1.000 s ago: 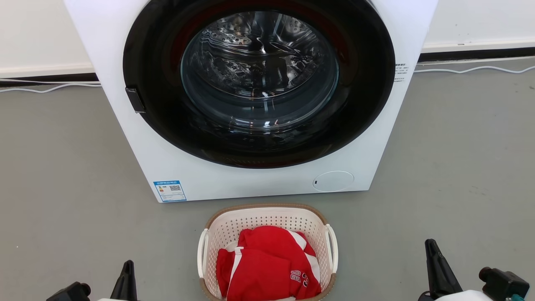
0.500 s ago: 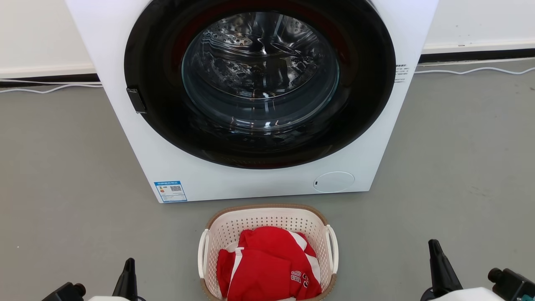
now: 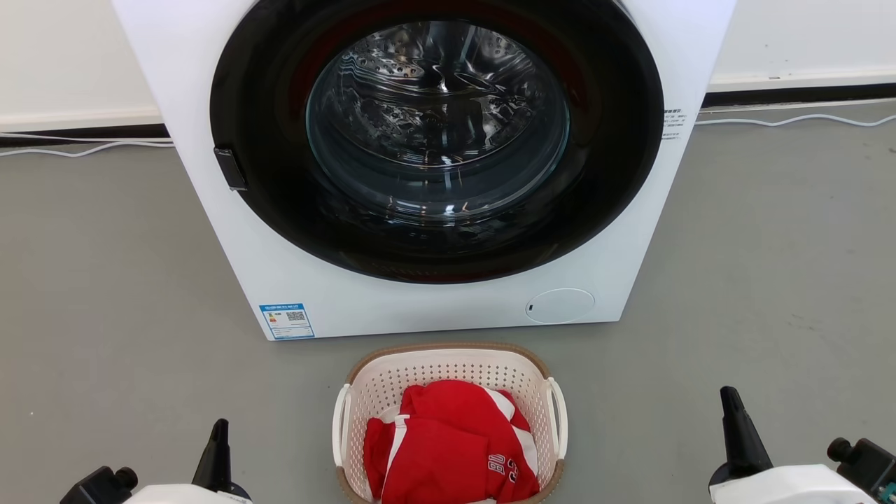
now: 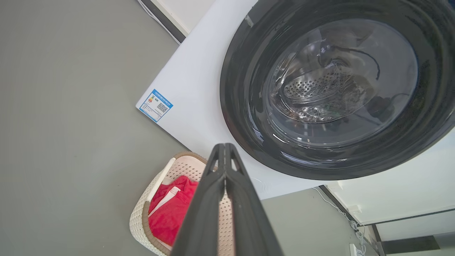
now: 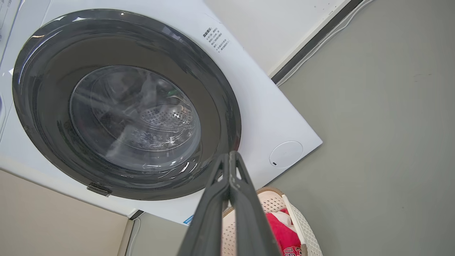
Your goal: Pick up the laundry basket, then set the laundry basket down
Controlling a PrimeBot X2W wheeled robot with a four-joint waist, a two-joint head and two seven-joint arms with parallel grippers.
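Observation:
The cream-white perforated laundry basket (image 3: pixel 448 364) with a brown rim stands on the grey floor just in front of the washing machine, red and white clothes (image 3: pixel 448 448) inside it. White loop handles sit on its left (image 3: pixel 340 427) and right (image 3: pixel 558 420) sides. My left gripper (image 3: pixel 220 437) hovers left of the basket, apart from it; its fingers are pressed together, empty (image 4: pixel 224 160). My right gripper (image 3: pixel 733 420) is off to the basket's right, also shut and empty (image 5: pixel 231 167). The basket (image 4: pixel 140 220) (image 5: pixel 302 227) lies behind the fingers in both wrist views.
A white front-loading washing machine (image 3: pixel 420 308) with a closed dark round door (image 3: pixel 437 133) stands right behind the basket. White cables (image 3: pixel 791 117) run along the wall's base. Open grey floor (image 3: pixel 105 315) spreads on both sides.
Both grippers have drifted slightly outward and upward in the head view, more of the pale wrists showing. The basket has not moved.

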